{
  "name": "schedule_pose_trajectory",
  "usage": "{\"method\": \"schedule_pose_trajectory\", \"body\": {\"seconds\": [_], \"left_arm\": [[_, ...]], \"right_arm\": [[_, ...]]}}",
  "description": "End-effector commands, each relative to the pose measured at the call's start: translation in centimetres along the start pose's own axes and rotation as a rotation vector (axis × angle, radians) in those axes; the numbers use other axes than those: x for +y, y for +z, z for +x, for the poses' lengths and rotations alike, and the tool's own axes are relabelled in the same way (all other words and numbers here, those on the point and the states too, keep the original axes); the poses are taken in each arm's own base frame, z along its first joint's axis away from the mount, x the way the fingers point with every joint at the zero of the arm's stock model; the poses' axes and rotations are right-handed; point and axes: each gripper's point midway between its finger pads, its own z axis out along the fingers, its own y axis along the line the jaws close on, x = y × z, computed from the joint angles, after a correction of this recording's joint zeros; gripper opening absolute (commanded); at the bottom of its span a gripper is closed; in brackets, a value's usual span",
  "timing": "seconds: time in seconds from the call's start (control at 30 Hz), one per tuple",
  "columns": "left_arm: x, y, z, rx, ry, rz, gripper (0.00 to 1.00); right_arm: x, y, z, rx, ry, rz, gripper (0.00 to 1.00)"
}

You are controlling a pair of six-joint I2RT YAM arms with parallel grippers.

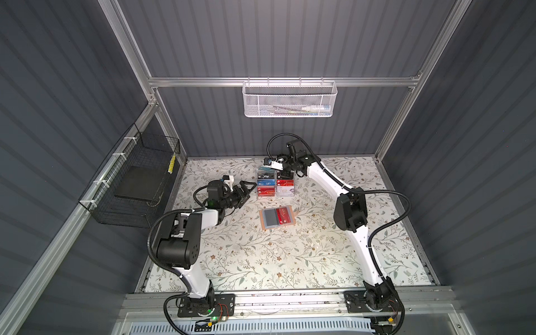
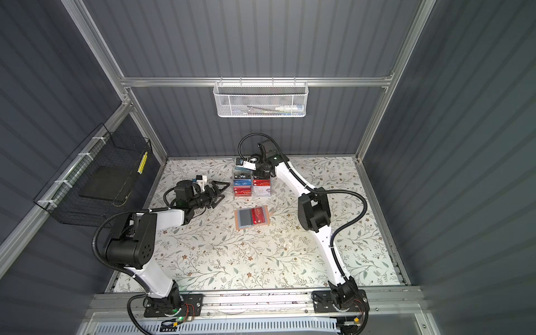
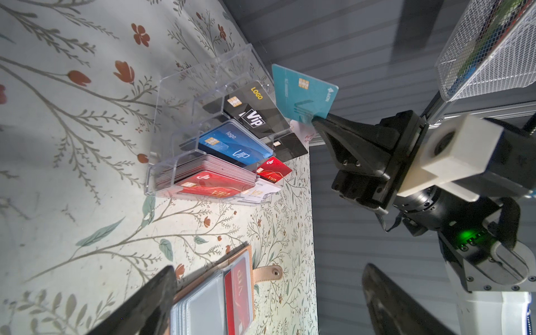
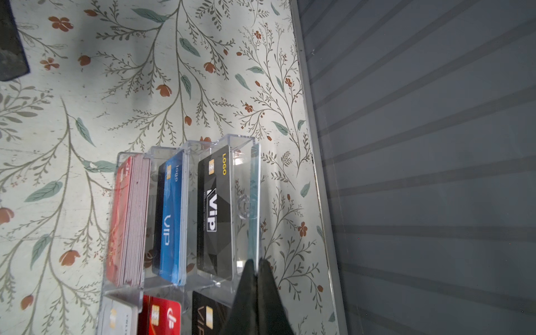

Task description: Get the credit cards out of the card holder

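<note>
The peach card holder (image 1: 277, 218) (image 2: 252, 217) lies open on the floral table, grey-clear sleeves up. One red credit card (image 1: 283, 216) (image 3: 237, 290) sits in its right-hand sleeve. My right gripper (image 1: 272, 166) (image 3: 317, 121) (image 4: 256, 262) is shut on a teal credit card (image 3: 303, 92), seen edge-on (image 4: 254, 203) in the right wrist view. It holds that card just above the back tier of the clear acrylic rack (image 1: 275, 184) (image 4: 185, 150). My left gripper (image 1: 249, 191) (image 2: 219, 190) (image 3: 269, 266) is open and empty, left of the rack and back-left of the card holder.
The rack holds black, blue, red and white cards in tiers, close to the back wall. A white mesh basket (image 1: 289, 100) hangs on the back wall. A black wire basket (image 1: 136, 185) is fixed to the left wall.
</note>
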Motion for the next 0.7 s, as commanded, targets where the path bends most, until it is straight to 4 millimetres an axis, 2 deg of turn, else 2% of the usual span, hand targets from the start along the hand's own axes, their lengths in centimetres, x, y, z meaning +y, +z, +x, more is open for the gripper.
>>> {"method": "schedule_pose_trajectory", "body": {"seconds": [0.0,0.17,0.23,0.4,0.67], "left_arm": [[-0.6,0.2,0.0,0.016,0.005,0.029,1.00],[-0.7,0.2,0.0,0.016,0.003,0.034,1.00],[-0.7,0.2,0.0,0.017,0.003,0.036,1.00],[-0.7,0.2,0.1,0.017,0.002,0.035,1.00],[-0.8,0.1,0.1,0.016,0.003,0.040,1.00]], "right_arm": [[-0.2,0.1,0.0,0.016,-0.021,0.014,0.00],[0.1,0.6,0.5,0.028,-0.034,0.020,0.00],[0.2,0.9,0.5,0.029,-0.045,0.021,0.03],[0.2,1.4,1.2,0.056,-0.052,0.040,0.05],[0.2,1.8,1.1,0.052,-0.057,0.049,0.11]]}}
